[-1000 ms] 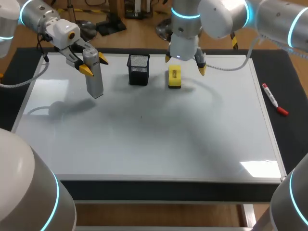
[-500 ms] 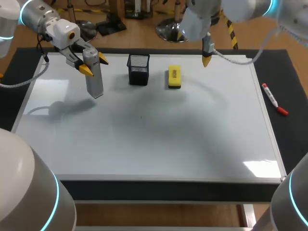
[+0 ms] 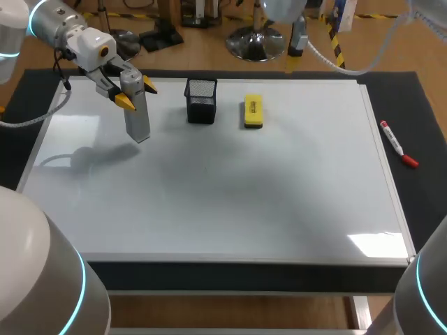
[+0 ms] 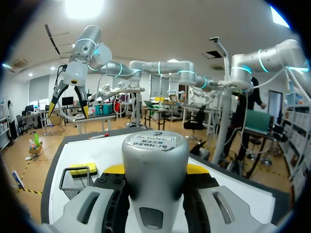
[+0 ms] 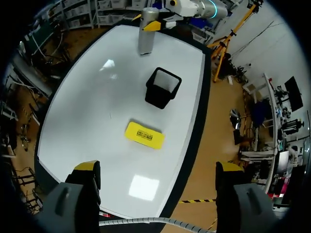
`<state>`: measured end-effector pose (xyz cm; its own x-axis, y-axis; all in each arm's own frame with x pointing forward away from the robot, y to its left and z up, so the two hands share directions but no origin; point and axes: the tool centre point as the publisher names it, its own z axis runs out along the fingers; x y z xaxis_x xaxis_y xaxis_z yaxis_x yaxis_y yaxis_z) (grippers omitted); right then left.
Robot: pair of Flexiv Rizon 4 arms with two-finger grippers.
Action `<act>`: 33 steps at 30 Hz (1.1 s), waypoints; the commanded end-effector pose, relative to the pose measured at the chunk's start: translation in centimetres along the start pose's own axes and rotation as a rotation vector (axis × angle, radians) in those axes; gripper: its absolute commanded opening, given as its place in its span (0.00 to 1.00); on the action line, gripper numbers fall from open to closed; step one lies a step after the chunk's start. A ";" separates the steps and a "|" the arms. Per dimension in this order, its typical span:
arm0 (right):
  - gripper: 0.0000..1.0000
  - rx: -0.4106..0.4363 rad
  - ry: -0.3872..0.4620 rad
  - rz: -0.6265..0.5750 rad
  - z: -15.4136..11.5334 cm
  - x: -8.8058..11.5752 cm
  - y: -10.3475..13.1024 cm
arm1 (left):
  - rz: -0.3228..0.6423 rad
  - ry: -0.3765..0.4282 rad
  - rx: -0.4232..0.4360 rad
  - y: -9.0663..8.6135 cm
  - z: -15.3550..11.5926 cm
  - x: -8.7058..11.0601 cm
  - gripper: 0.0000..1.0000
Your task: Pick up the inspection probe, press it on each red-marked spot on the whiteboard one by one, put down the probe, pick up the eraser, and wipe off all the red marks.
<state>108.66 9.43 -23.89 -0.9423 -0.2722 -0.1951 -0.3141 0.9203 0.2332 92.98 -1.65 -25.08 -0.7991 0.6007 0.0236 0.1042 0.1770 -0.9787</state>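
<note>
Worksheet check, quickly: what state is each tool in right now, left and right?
Left tool: closed on the inspection probe.
Right tool: open, holding nothing.

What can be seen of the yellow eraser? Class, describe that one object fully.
The eraser is a small rectangular block with a bright yellow top bearing a dark printed label, and what looks like a darker layer along its underside. It lies flat on the whiteboard near the far edge, beside the black mesh cup but apart from it. Only the board touches it; the right gripper hangs open well above it.
</note>
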 end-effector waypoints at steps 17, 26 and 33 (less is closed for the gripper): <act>1.00 -0.023 -0.050 0.053 -1.1 0.3 -0.2 | 0.001 0.005 0.001 0.0 -0.2 -0.1 0.00; 1.00 -0.023 -0.050 0.053 -1.1 0.3 -0.2 | 0.001 0.005 0.001 0.0 -0.2 -0.1 0.00; 1.00 -0.023 -0.050 0.053 -1.1 0.3 -0.2 | 0.001 0.005 0.001 0.0 -0.2 -0.1 0.00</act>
<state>108.26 8.94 -23.03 -0.9510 -0.2059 -0.2307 -0.2657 0.9257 0.2693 92.98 -1.65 -25.09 -0.7991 0.6007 0.0236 0.1042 0.1771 -0.9787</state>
